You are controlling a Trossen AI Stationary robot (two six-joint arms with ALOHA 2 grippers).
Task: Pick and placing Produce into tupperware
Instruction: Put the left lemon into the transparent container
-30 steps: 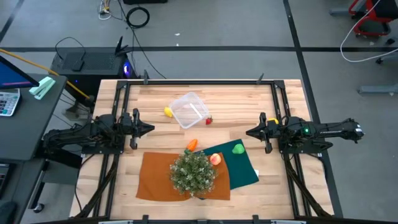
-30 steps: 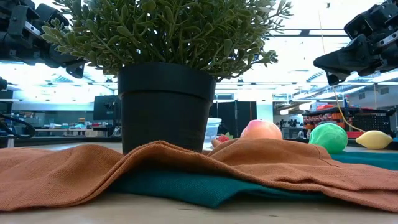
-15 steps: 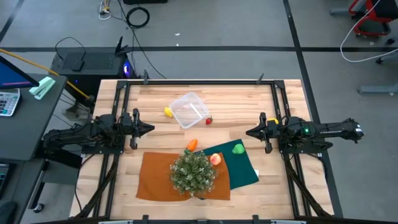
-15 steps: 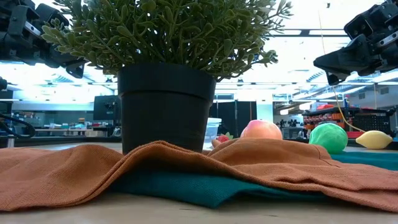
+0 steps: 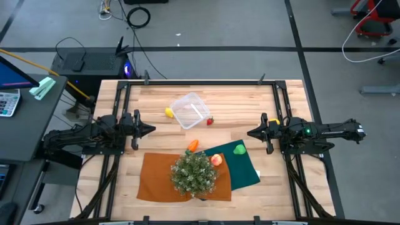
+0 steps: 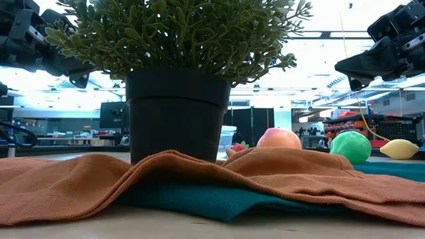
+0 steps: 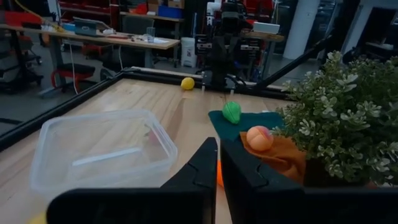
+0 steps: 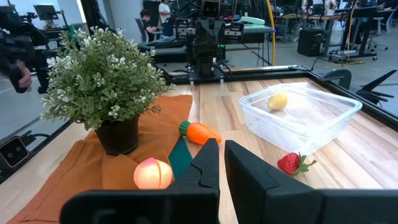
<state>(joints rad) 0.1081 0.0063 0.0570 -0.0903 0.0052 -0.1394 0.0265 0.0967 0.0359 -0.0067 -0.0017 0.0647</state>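
The clear tupperware (image 5: 190,110) stands on the bare wood at the far middle, nothing inside it. A yellow piece (image 5: 169,112) lies at its left and a red strawberry (image 5: 210,121) at its right. An orange carrot (image 5: 193,145) lies by the plant. A peach-pink piece (image 5: 216,160) rests on the orange cloth and a green piece (image 5: 239,149) on the dark green cloth. Another yellow piece (image 6: 399,149) lies near the right arm. My left gripper (image 5: 152,129) and right gripper (image 5: 249,132) hover shut and empty, pointing at each other across the middle.
A bushy potted plant (image 5: 194,173) stands on an orange cloth (image 5: 156,181) at the near middle. A dark green cloth (image 5: 247,169) lies beside and partly under the orange one. Black frame rails (image 5: 278,94) run along the table's edges. People show in the room beyond (image 8: 163,12).
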